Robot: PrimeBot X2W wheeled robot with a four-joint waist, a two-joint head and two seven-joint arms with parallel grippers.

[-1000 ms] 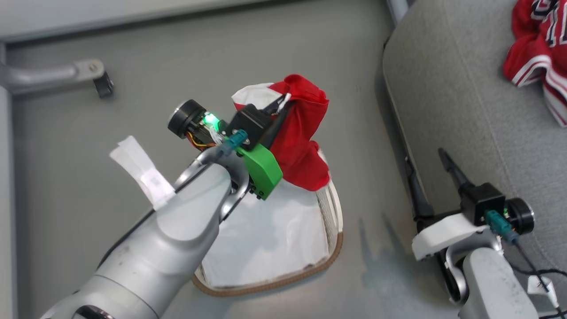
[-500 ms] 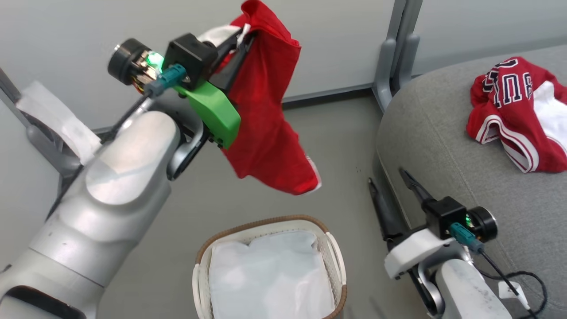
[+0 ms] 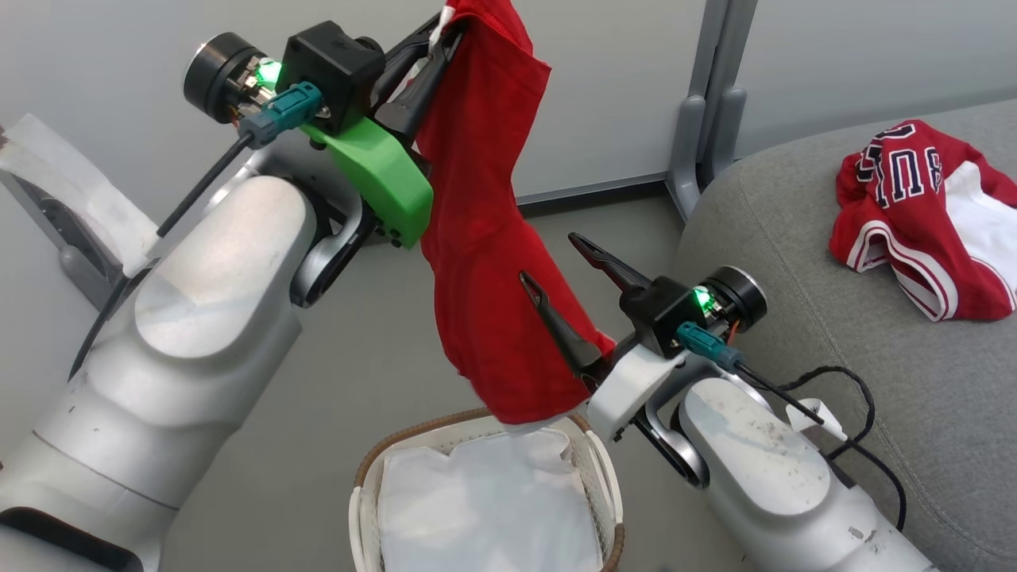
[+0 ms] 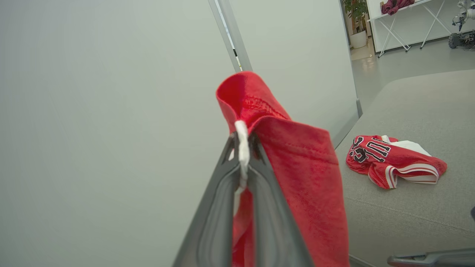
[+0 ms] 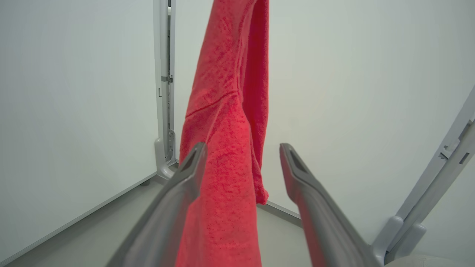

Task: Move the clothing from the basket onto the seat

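The left gripper (image 3: 441, 24) pinches the white-trimmed edge of the soft red clothing (image 3: 477, 238), which hangs in a long limp fold above the perforated oval basket (image 3: 397, 439). The right gripper (image 3: 548, 258) has its fingers spread, the fabric beyond them, near the rounded grey seat (image 3: 794, 262).

Right end effector (image 3: 547, 256) risen, now facing hanging clothing (image 3: 477, 199).

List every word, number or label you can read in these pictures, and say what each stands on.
No text reads whole.
Crumpled red jersey with white-striped trim on the grey fabric seat: black-and-white block characters, folded and cut off, not readable.
Hanging red fabric garment: no print showing.
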